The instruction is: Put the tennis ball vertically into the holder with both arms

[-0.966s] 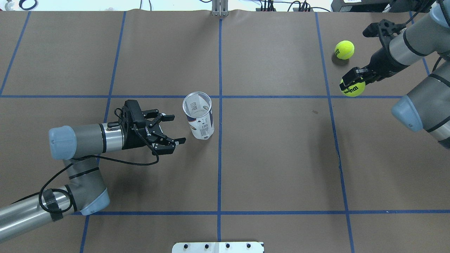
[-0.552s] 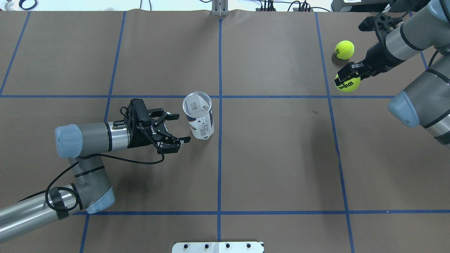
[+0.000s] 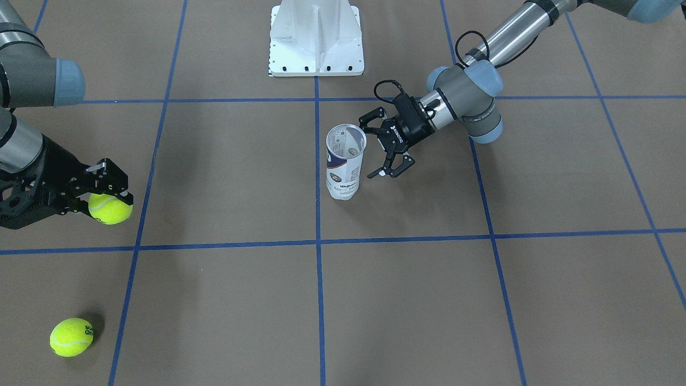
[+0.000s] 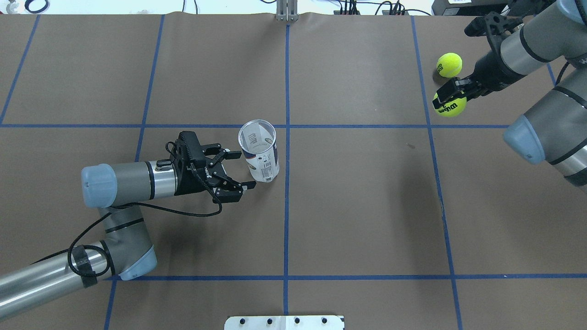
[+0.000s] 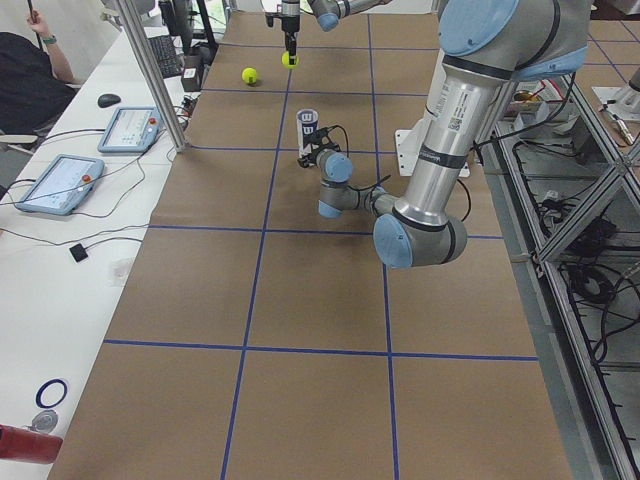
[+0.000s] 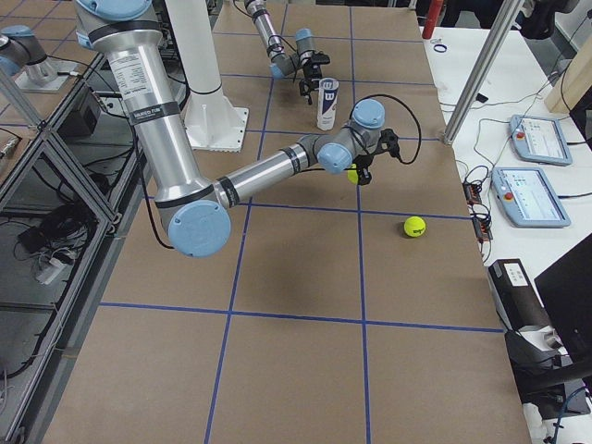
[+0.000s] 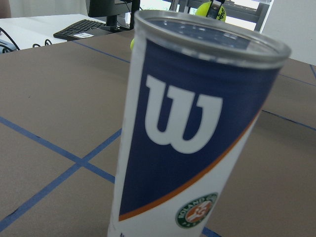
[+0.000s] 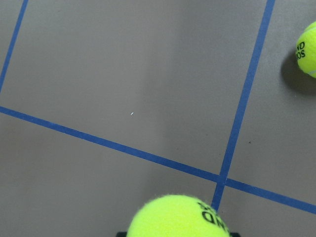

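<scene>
The holder (image 4: 259,151) stands upright and open-topped near the table's middle; it is a clear tube with a navy-and-white "W" label (image 7: 192,138). My left gripper (image 4: 245,169) is open, level with the tube, a finger on each side of its left flank. I cannot tell whether it touches. In the front view the gripper (image 3: 370,149) sits just right of the holder (image 3: 345,161). My right gripper (image 4: 447,97) is shut on a yellow tennis ball (image 4: 453,108) and holds it above the table at the far right. The held ball also shows in the front view (image 3: 110,209) and the right wrist view (image 8: 177,217).
A second tennis ball (image 4: 449,64) lies on the table just beyond the held one, and it also shows in the front view (image 3: 71,336). The white metal base (image 3: 316,37) stands at the robot's side. Blue tape lines cross the brown table. Tablets lie on the side bench (image 6: 532,185).
My left gripper has moved right, closing up on the holder, and stays open. My right gripper has carried the ball up and a little left in the overhead view.
</scene>
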`<state>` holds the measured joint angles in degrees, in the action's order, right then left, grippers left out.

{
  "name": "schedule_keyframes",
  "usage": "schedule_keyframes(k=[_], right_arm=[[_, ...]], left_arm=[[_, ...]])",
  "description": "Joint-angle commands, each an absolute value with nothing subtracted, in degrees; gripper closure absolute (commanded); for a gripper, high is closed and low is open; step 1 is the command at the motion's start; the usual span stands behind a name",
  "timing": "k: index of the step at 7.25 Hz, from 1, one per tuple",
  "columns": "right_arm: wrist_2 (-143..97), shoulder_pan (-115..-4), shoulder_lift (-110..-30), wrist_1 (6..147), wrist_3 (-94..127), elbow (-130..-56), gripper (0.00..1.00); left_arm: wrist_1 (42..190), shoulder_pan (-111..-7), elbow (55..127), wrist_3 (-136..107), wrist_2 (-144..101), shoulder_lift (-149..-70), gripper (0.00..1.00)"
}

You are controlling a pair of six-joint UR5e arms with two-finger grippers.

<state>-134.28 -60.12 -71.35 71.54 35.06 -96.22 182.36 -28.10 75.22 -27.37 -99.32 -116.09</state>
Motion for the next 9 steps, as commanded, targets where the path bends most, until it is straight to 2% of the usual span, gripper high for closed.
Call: schedule_keyframes(k=[1, 9], right_arm=[[-134.3, -60.12, -71.28, 71.54, 35.07, -96.24, 1.0], [-134.91, -60.12, -71.28, 71.63, 35.16, -97.47, 1.0]], left_arm=[[181.5, -28.21, 74.62, -24.44, -99.32, -116.72, 0.02], [180.7, -28.04, 72.08, -24.43, -98.09, -120.14, 0.02]])
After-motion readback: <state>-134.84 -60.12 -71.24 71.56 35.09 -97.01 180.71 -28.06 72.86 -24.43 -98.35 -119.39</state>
